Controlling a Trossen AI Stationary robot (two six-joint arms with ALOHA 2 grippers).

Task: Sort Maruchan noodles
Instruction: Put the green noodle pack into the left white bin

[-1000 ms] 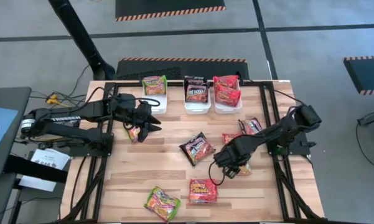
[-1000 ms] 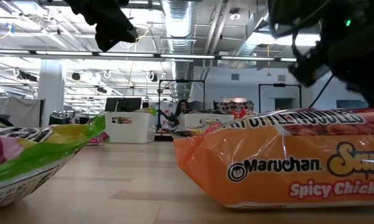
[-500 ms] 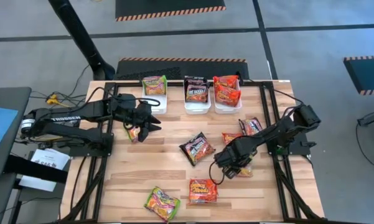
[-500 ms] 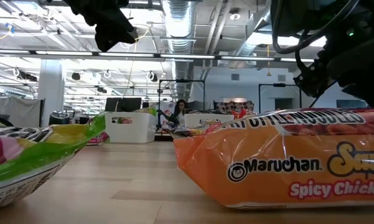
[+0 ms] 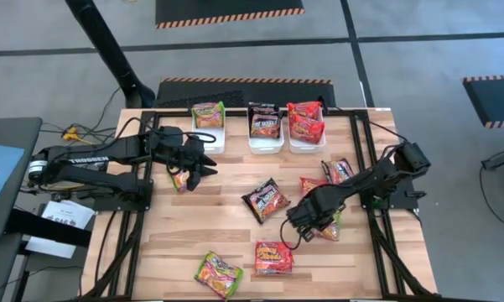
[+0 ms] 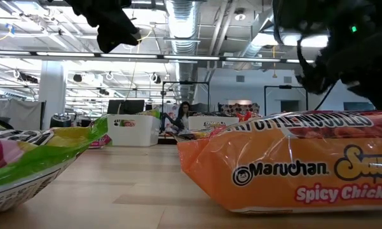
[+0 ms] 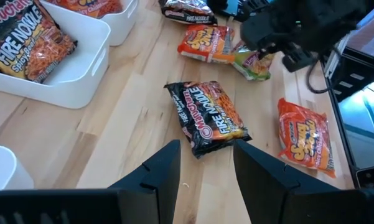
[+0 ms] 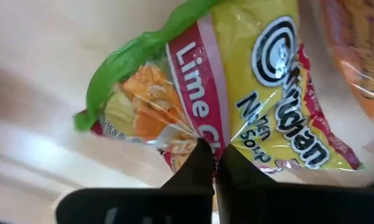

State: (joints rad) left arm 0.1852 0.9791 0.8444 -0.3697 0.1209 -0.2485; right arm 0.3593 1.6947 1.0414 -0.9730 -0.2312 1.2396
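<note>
- Near edge of the worktop [image 5: 184, 231]: a green-edged packet [image 5: 218, 273] lies slantwise, and a red-orange packet [image 5: 273, 257] lies just beside it with its long axis across the worktop; bare wood stretches to their left.
- My right pincer [image 8: 213, 163], right of centre: fingers pressed together, clamped on the crimped wrapper of the lime packet [image 8: 236, 93], whose green edge points away from the arm. In the high view this packet [image 5: 329, 226] sits under the pincer [image 5: 306, 220].
- Centre: a black packet [image 5: 266, 200] lies diagonally, apart from the others, with open wood around it.
- Right side, near the frame rail: two more packets [image 5: 327, 178] lie close together, one red-orange, one dark.
- My left pincer [image 5: 203, 168], left of centre: fingers parted, hovering above the worktop; a small packet [image 5: 179, 179] shows partly beneath the arm.
- Far edge: three white tubs in a row. The left tub [image 5: 208, 138] holds a green-edged packet, the middle tub [image 5: 266, 143] two black ones, the right tub [image 5: 306, 144] two red-orange ones.
</note>
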